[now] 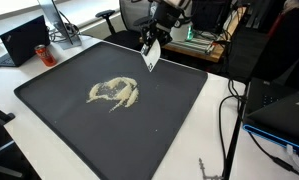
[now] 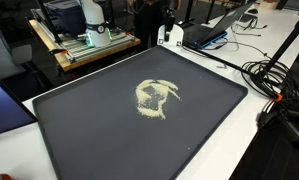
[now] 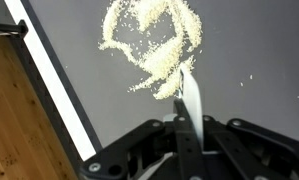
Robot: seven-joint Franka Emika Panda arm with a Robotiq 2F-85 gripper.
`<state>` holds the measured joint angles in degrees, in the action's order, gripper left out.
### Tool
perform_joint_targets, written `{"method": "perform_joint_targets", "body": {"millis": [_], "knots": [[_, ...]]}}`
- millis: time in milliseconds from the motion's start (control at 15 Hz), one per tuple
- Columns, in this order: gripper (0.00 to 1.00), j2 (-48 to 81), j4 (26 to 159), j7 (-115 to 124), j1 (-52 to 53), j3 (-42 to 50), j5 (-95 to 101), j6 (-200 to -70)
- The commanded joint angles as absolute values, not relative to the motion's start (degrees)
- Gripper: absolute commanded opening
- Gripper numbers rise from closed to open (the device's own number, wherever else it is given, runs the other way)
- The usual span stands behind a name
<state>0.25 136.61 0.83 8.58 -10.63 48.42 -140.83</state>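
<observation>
Pale grains (image 3: 169, 68) on black tray (image 3: 251, 40), white card (image 3: 189, 98) in gripper (image 3: 181, 128)

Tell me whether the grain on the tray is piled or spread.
Spread: the grain lies in a thin, loose ring, tray showing through.

The black Robotiq gripper (image 1: 151, 44) hangs over the far side of the scene. It points downward with a slight tilt, and its dark wrist (image 1: 161, 14) rises above it toward the far edge. In the wrist view the gripper comes in from the bottom, its two black finger links (image 3: 139, 138) angled inward. The jaws are pinched tight on a thin white flat card (image 3: 189, 95) that juts out beyond the fingertips.
</observation>
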Motion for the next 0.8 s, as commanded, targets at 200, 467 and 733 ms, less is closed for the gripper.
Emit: {"method": "perform_joint_targets", "body": {"millis": [200,467,733], "knots": [[0.01,8.26,129.3,5.54,12.0,-11.84,48.16,-137.53],[0.01,12.03,124.65,1.73,12.49,-12.08,41.59,-135.67],[0.01,14.71,119.85,-5.58,11.81,-11.86,32.95,-132.72]]}}
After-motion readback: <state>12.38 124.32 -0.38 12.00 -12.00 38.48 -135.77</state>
